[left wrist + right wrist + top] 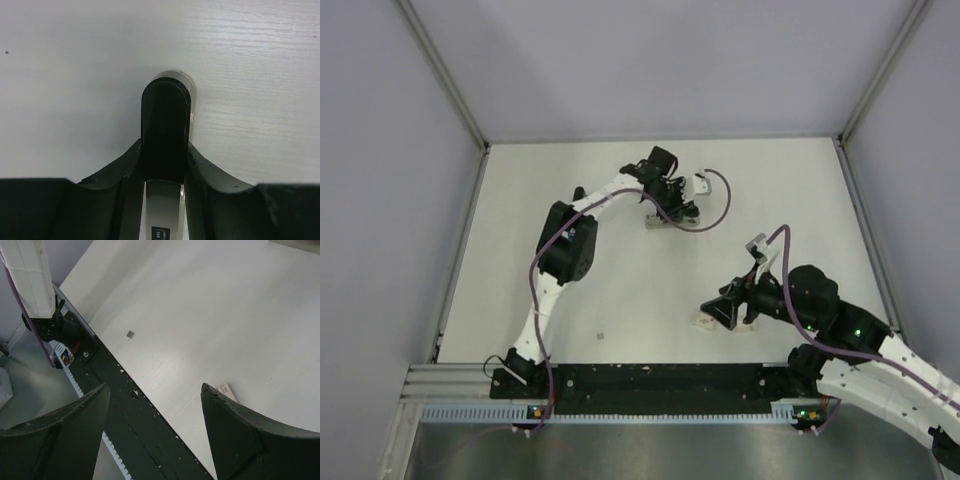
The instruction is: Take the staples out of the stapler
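i see the left gripper clamped on the stapler, a black rounded top over a silver base, at the table's far centre. the right gripper has its fingers apart.

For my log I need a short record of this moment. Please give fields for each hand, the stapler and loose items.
left hand: shut on the stapler, a finger on each side
right hand: open, holding nothing, away from the stapler
stapler: black, far middle of the table
small white piece: on the table by the right hand
grey speck: on the table, near side
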Robot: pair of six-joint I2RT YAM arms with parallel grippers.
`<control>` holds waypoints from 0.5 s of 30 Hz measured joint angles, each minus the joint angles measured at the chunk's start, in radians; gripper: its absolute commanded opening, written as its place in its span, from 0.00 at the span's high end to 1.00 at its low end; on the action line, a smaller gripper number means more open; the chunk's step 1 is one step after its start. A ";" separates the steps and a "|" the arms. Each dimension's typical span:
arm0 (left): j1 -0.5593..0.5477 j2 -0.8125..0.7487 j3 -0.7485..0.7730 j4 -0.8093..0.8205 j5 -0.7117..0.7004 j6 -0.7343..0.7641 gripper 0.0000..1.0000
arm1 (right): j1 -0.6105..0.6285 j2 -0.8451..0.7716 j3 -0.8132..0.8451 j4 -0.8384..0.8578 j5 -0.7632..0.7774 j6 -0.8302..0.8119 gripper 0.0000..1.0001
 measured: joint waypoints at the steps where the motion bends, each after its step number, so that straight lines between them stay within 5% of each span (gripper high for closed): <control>1: 0.002 -0.013 -0.019 0.009 -0.011 -0.025 1.00 | 0.000 0.001 -0.004 0.002 0.003 0.002 0.27; 8: 0.005 -0.076 -0.080 0.007 -0.103 -0.154 1.00 | 0.000 0.027 -0.004 0.002 0.047 0.013 0.28; 15: 0.007 -0.331 -0.389 0.062 -0.115 -0.294 0.96 | 0.000 0.153 -0.003 0.005 0.115 0.021 0.32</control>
